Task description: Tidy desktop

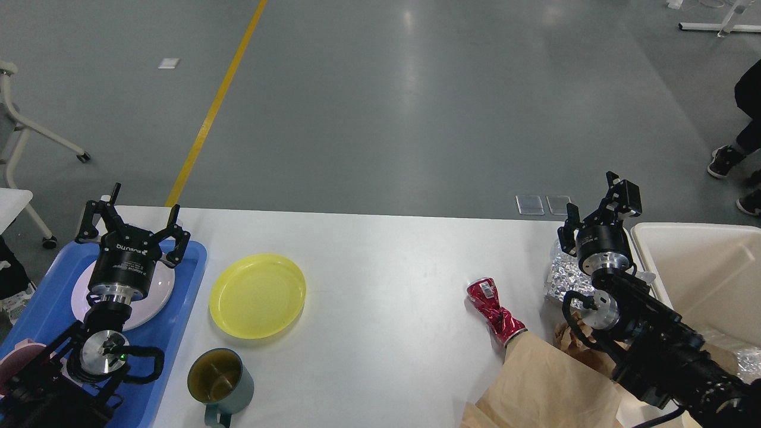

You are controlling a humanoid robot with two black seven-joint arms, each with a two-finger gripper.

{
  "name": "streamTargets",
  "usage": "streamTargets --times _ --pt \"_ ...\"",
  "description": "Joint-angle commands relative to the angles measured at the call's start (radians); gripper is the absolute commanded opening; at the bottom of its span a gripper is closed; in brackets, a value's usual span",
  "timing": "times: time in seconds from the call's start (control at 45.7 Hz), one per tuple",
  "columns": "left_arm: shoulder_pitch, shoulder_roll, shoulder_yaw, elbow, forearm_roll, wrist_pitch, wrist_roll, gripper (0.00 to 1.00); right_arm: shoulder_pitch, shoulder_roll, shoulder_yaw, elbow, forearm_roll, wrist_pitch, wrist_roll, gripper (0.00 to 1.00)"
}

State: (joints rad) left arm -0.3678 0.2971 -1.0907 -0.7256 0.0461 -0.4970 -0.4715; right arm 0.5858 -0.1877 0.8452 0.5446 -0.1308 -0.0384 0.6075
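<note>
The desktop [386, 255] is a wide white tabletop. On it lie a yellow plate [257, 295], a green mug [219, 380], a crushed red can [493, 310], a ball of foil [565, 274] and brown paper bags [547, 386]. My left gripper [134, 221] stands open over a white plate [148, 297] in the blue tray [178, 321], holding nothing. My right gripper [597, 205] hangs open above the foil near the table's right end, nothing between its fingers.
A cream bin [701, 279] stands off the right end with more foil [746, 356] inside. A pink mug [18, 351] sits in the tray's near corner. Beyond the table lie grey floor, a yellow line [214, 107] and a person's shoes [722, 160].
</note>
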Motion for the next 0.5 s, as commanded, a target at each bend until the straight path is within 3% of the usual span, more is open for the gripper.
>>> streamTargets --times 0.0,0.219,0.481 --pt "-0.01 -0.007 0.008 0.0 0.0 0.017 -0.007 0.96 0.0 0.001 0.0 0.002 0.0 0.0 0.0 1.0" --pt "-0.014 0.016 0.049 -0.005 0.009 0.037 0.002 0.96 0.0 -0.001 0.0 0.002 -0.001 0.0 0.0 1.0" --pt "-0.19 0.18 0.224 -0.006 0.009 0.196 0.004 0.96 0.0 0.001 0.0 0.002 0.0 0.0 0.0 1.0"
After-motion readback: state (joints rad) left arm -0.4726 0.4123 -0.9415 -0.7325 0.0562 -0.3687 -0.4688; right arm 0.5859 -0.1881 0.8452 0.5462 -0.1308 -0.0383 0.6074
